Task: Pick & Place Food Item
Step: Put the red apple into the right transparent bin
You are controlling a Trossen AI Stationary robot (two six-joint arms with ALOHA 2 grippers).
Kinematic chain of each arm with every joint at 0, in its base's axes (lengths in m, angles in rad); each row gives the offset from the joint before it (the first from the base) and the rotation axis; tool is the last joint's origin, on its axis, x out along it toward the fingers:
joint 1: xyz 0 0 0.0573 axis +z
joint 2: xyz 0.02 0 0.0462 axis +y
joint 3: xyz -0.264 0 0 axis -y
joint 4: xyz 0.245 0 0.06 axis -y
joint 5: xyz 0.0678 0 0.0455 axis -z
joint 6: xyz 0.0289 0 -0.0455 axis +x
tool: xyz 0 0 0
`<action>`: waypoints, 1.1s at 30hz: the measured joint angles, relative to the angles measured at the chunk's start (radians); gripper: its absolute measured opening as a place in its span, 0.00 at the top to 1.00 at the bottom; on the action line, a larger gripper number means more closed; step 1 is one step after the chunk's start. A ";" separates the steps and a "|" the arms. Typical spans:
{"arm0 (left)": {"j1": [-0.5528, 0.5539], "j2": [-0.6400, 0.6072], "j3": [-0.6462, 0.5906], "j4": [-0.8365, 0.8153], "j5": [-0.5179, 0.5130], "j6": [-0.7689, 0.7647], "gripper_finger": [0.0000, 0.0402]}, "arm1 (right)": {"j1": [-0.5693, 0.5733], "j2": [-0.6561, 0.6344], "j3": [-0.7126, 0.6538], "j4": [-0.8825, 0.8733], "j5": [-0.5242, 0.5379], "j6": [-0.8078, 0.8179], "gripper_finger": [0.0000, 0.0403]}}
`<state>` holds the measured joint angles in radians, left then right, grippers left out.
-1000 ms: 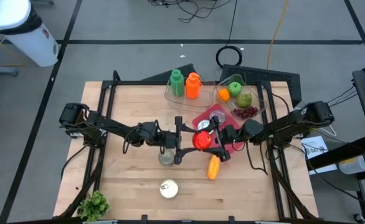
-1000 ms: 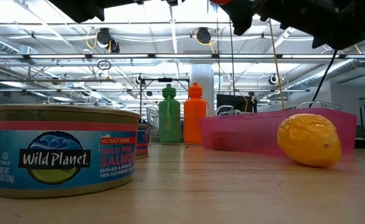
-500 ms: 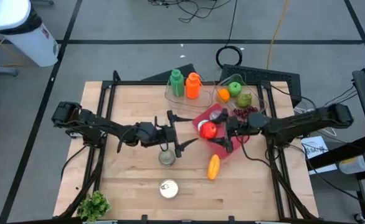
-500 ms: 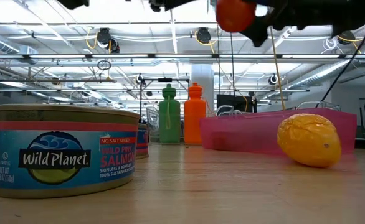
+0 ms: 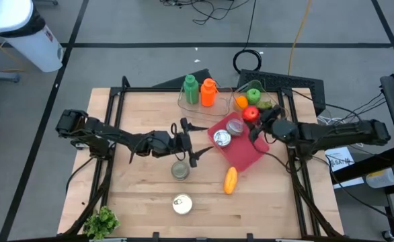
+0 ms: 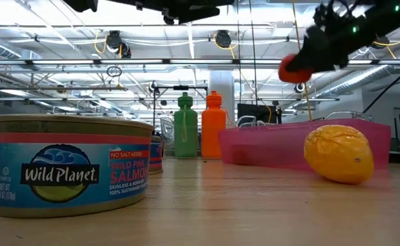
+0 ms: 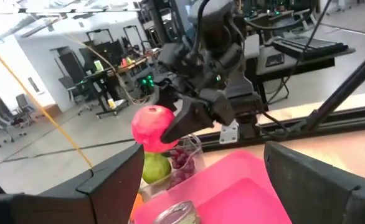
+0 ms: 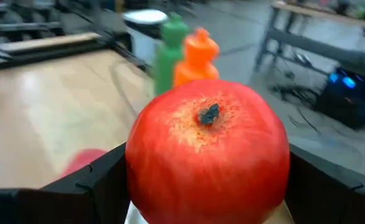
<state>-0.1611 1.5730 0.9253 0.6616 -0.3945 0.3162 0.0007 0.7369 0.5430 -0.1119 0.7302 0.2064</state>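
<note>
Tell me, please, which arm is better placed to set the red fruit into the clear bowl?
The right. Its tool already grips the red fruit right beside the clear bowl. The left tool hangs open and empty, away over the table's middle.

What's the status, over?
Right gripper shut on red fruit, near clear bowl. Left gripper open, idle mid-table. Path looks clear.

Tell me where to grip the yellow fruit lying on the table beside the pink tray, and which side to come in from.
Grip the yellow fruit across its narrow middle, coming straight down from above. It lies on its side on the bare table, oval, long axis running roughly toward the pink tray, so fingers closing across the short width should seat best. The tray edge is close at one end; avoid an end-on approach.
</note>
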 joint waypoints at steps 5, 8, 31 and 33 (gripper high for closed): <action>0.015 0.000 0.000 -0.008 0.005 -0.042 0.16 | -0.136 -0.021 -0.097 -0.003 -0.002 0.042 0.22; 0.018 0.000 0.000 -0.009 0.037 -0.044 0.17 | -0.243 -0.029 -0.147 0.027 -0.070 0.044 0.22; 0.038 0.000 0.000 -0.007 0.133 -0.064 0.22 | -0.633 -0.009 -0.342 0.289 -0.575 0.038 0.22; 0.038 0.000 0.000 -0.007 0.133 -0.064 0.22 | -0.633 0.004 -0.342 0.289 -0.575 0.036 0.22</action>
<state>-0.1230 1.5734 0.9253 0.6544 -0.2611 0.2525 -0.6319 0.7413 0.2008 0.1775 0.1551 0.2428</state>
